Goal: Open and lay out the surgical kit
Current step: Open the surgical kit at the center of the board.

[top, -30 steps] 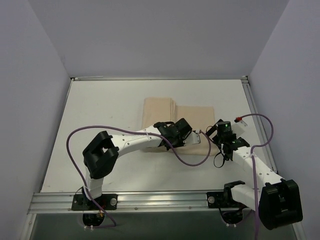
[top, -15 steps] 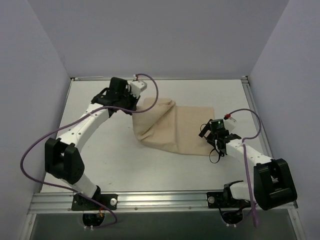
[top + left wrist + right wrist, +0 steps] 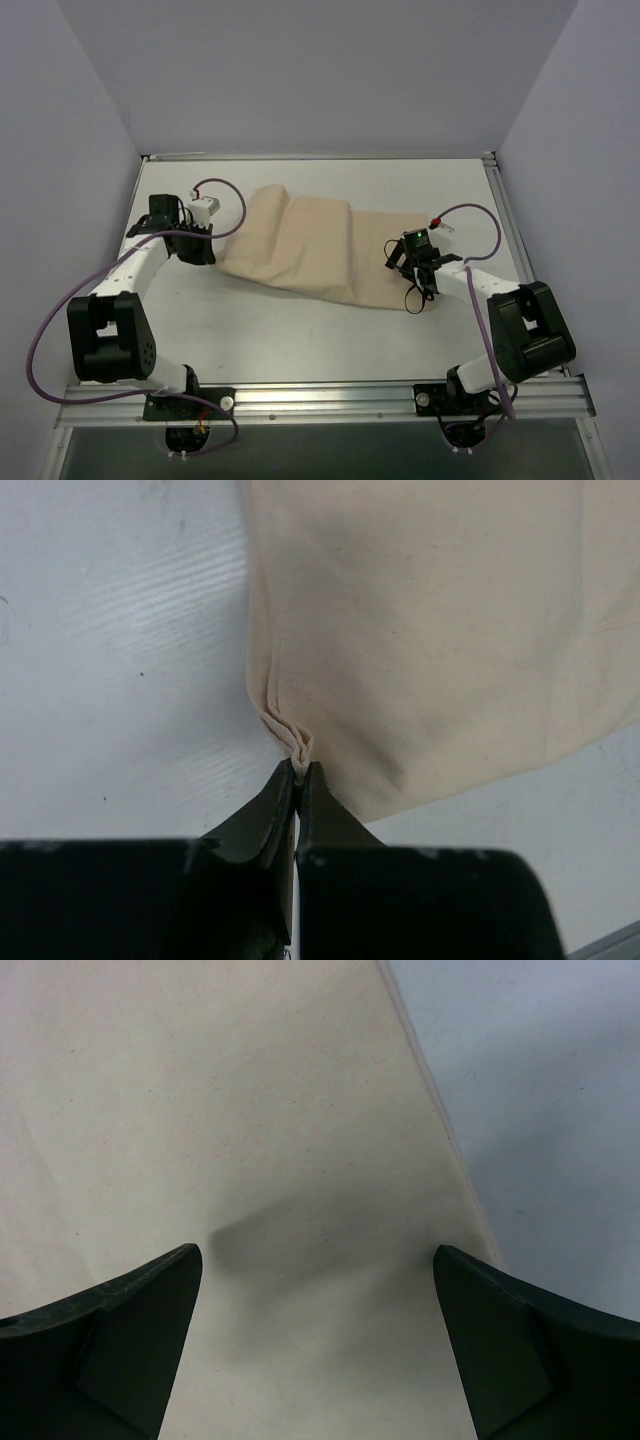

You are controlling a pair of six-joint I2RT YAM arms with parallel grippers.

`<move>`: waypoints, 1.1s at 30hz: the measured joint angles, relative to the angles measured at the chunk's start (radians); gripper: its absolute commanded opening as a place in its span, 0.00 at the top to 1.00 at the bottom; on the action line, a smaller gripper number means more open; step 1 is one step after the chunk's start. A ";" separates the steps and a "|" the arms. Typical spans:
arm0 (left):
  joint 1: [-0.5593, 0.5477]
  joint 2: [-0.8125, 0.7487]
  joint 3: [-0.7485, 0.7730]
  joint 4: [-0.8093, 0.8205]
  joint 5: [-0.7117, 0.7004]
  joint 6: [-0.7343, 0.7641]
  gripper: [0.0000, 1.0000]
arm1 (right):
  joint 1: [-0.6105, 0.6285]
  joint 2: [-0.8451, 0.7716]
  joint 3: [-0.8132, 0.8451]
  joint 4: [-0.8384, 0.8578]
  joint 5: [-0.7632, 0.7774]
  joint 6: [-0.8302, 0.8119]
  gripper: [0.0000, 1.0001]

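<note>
We see our left claw (image 3: 298,770) clenched on a pinched corner of the beige cloth (image 3: 310,250), which lies spread across the middle of the white surface (image 3: 300,330). Our right claw (image 3: 315,1260) hangs released above the cloth's right edge.

Left arm (image 3: 140,268) is stretched out to the far left, lying low over the bench. Its claw (image 3: 298,772) is clamped tight, pinching a fold of the cloth wrap (image 3: 430,630). Right arm (image 3: 480,283) reaches inward, its claw (image 3: 315,1252) pointing down at a slant with jaws spread wide.
</note>
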 measured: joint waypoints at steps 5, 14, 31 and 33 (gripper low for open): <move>0.052 0.027 0.002 -0.078 -0.011 0.026 0.85 | 0.000 0.003 0.002 0.003 0.014 0.000 0.03; 0.084 0.068 0.017 -0.196 -0.125 0.080 0.50 | -0.002 0.003 0.020 -0.005 0.035 -0.015 0.01; -0.036 0.219 0.342 -0.186 -0.153 0.061 0.58 | -0.164 0.145 0.261 -0.024 -0.074 -0.206 0.40; -0.097 0.284 0.332 -0.153 -0.152 0.069 0.60 | -0.164 0.175 0.260 -0.034 -0.100 -0.218 0.39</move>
